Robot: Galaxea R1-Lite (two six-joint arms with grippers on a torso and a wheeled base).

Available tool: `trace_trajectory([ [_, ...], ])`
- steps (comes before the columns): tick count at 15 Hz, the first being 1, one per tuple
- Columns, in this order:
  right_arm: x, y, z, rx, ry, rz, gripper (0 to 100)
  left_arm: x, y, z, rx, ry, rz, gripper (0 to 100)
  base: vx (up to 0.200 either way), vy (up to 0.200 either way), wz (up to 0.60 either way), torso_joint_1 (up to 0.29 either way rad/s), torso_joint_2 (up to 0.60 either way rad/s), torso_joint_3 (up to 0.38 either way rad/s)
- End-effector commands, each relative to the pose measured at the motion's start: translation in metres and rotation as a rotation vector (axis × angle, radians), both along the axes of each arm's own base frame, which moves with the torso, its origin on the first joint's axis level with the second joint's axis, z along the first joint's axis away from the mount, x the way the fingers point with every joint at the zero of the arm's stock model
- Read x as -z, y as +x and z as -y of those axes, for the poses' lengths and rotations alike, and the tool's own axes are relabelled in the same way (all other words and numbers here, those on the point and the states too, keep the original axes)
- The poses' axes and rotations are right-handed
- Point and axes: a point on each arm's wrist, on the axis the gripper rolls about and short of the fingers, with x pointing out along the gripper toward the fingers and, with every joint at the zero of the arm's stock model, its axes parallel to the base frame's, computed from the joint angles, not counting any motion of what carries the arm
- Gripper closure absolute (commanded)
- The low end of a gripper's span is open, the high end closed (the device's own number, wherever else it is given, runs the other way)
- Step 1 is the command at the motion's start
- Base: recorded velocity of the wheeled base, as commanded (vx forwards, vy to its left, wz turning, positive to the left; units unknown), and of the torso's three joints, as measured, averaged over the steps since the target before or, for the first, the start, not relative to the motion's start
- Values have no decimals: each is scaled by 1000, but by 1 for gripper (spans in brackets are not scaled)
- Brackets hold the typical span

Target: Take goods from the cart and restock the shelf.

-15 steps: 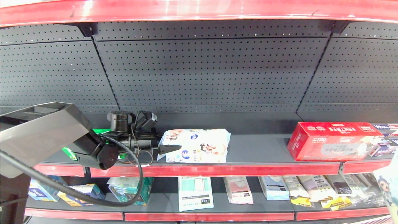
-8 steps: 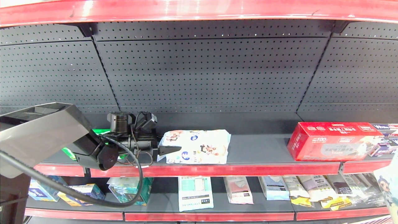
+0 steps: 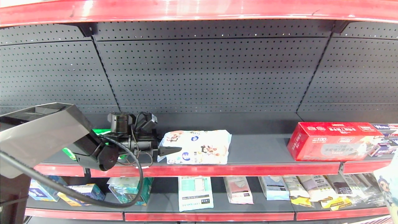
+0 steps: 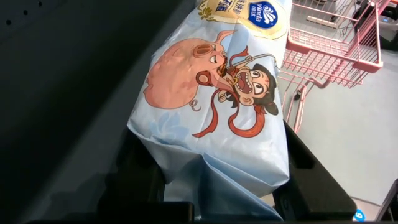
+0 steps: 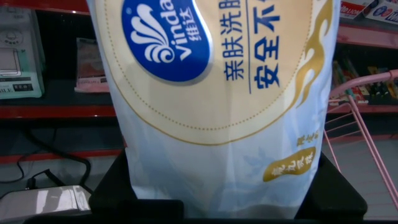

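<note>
A white-and-blue cartoon-printed pack (image 3: 199,146) lies flat on the middle shelf (image 3: 258,148), left of centre. My left gripper (image 3: 174,149) reaches in from the left, around the pack's near end. In the left wrist view the pack (image 4: 217,106) runs out between the two black fingers (image 4: 140,180). A second pack of the same kind (image 5: 217,93) sits in my right gripper (image 5: 217,196), which is shut on it; its corner (image 3: 387,186) shows at the head view's lower right. The pink cart (image 4: 336,37) stands to my right.
A red box (image 3: 332,140) lies at the right of the same shelf, with bare shelf between it and the pack. A green item (image 3: 68,152) sits behind my left arm. Several packets (image 3: 195,193) fill the lower shelf. A red-edged shelf (image 3: 199,9) hangs overhead.
My left gripper and the pack have edged slightly to the right and forward on the shelf. The right arm has kept still.
</note>
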Motion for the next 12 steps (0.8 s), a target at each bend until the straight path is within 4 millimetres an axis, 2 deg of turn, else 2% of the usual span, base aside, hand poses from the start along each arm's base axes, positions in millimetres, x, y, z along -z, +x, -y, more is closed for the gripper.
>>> trace_trajectory([
  [1,0,0,0,0,0,0,100,0,0,0,0,0,3,100,0,0,0,0,0,0],
  [2,0,0,0,0,0,-1,100,0,1,0,2,2,10,0,0,0,0,0,0,0],
  [9,0,1,0,0,0,-6,100,1,-1,-1,-5,-1,-15,0,0,0,0,0,0,0],
  [12,0,1,0,0,0,-7,100,-8,-1,-5,-18,-9,-7,0,0,0,0,0,0,0],
])
